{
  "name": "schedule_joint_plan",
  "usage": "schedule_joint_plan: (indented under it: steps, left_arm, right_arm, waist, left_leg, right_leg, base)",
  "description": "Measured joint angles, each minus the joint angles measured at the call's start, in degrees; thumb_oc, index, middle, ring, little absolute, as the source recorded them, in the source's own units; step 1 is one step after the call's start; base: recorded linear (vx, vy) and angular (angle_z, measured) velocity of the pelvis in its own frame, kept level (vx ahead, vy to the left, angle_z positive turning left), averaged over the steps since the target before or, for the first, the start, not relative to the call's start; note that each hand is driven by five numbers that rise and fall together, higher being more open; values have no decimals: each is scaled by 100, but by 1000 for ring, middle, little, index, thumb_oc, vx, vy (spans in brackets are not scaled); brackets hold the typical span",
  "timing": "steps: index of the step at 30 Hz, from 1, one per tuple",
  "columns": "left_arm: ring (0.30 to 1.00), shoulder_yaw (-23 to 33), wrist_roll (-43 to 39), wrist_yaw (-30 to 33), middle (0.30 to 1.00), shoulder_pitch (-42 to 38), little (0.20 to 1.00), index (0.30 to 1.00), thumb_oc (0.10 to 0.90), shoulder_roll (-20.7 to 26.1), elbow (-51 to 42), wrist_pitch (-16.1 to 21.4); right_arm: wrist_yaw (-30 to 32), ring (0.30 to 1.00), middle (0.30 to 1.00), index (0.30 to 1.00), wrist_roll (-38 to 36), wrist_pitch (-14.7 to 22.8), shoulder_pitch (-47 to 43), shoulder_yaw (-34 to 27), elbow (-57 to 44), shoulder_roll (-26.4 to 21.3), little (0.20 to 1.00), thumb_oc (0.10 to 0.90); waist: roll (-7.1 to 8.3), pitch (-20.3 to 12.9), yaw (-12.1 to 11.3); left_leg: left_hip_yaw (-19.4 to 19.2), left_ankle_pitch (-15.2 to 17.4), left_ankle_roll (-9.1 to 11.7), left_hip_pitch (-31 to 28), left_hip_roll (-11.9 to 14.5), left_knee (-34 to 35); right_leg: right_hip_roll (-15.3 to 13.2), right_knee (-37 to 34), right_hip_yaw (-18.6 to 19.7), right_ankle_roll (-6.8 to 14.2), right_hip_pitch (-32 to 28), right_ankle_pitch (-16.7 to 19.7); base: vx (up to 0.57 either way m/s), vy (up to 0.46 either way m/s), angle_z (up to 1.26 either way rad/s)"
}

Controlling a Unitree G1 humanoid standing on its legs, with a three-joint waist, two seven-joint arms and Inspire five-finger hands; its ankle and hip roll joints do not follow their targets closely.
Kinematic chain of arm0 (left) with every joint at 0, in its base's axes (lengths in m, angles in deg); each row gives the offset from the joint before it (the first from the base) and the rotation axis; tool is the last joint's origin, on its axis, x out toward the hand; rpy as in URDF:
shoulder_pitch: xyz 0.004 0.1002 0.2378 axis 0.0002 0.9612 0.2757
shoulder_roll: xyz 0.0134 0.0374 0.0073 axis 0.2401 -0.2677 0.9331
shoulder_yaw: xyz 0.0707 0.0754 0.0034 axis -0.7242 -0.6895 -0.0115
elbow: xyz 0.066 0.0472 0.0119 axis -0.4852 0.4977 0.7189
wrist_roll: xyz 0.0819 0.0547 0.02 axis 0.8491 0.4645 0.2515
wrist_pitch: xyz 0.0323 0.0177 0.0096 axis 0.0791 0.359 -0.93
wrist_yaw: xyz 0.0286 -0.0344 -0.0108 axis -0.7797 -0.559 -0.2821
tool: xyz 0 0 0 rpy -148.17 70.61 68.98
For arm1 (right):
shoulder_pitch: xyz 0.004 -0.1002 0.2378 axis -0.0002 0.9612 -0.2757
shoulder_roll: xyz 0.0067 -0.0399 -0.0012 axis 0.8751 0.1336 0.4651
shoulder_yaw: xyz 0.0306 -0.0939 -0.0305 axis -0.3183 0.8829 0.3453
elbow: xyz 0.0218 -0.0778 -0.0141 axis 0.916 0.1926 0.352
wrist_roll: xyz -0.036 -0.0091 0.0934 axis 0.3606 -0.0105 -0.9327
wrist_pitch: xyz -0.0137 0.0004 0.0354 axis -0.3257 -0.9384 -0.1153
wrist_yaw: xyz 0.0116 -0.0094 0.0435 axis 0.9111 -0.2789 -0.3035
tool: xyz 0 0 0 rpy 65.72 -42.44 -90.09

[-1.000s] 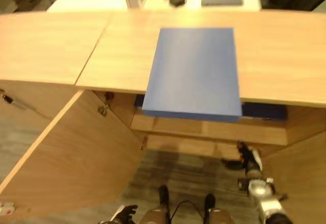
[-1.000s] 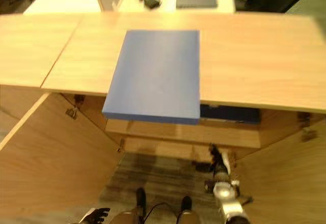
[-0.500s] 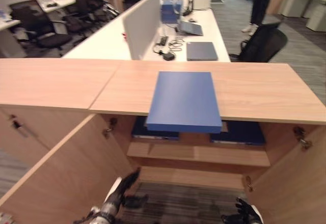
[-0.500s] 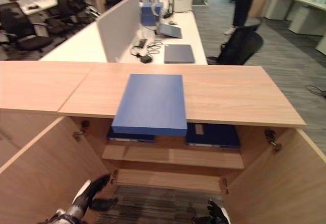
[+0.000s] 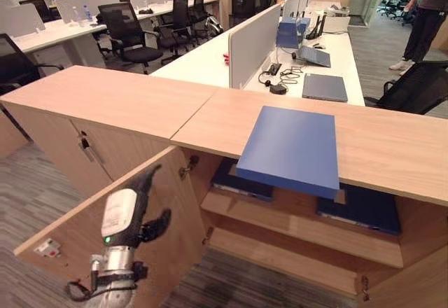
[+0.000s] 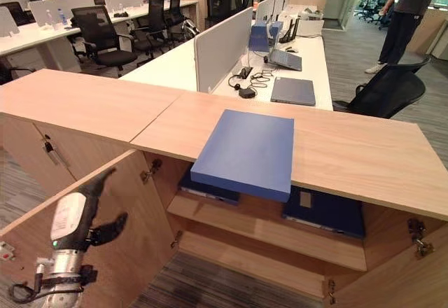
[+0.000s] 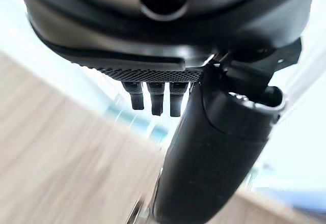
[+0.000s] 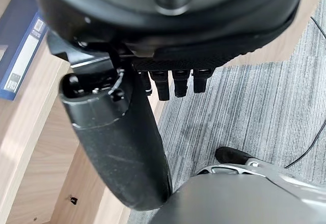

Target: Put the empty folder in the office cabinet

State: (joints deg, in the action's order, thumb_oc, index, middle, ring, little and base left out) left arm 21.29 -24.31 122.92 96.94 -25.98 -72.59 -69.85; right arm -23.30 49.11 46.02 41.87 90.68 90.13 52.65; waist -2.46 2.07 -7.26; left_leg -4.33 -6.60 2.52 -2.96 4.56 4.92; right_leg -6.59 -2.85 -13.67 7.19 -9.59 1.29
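We stood in an open office with desks and chairs behind a wooden cabinet (image 5: 105,101). In the left eye view, the blue folder (image 5: 290,148) lay on the cabinet top, overhanging its front edge, above 2 open doors. The left hand (image 5: 143,203) hung before the left door (image 5: 91,224), fingers straight. In the right wrist view, the right hand (image 8: 127,132) was relaxed, holding nothing.

No text, label or number is legible on anything in these views.
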Motion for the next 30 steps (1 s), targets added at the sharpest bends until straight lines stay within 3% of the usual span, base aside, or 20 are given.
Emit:
schedule_joint_plan:
  steps: [7,14,22,30]
  left_arm:
    - [900,-73,845,165,900,-12,900,900,800,-67,-133,-12]
    - [900,-92,1159,112,900,-291,900,900,800,585,-671,128]
    - [900,-348,1150,-441,900,-682,900,900,800,798,-890,520]
    - [900,-537,995,-969,900,-1077,900,900,800,799,-915,639]
  right_arm:
    - [26,900,900,900,1,11,-46,-1,-38,-34,900,800]
    - [32,900,900,900,10,12,-112,-4,5,-53,900,800]
    - [37,900,900,900,13,18,-222,-19,9,-162,900,800]
    - [43,900,900,900,11,19,-206,-147,229,-172,900,800]
  waist:
    - [-60,-3,120]
    - [-103,14,281]
    - [-199,-5,559]
    - [-184,-1,575]
  left_leg:
    - [-9,5,9,10,48,1]
    - [-41,5,8,-6,38,2]
    - [-175,17,6,-11,54,3]
    - [-239,21,18,-12,74,2]
  right_leg:
    - [40,33,26,-21,67,-26]
    - [13,110,70,-17,138,-64]
    - [12,177,214,-15,247,-69]
    - [23,209,267,-13,298,-78]
  base:
    - [-1,-3,-1]
    - [-2,-2,-2]
    - [-5,1,-9]
    - [-10,1,-2]
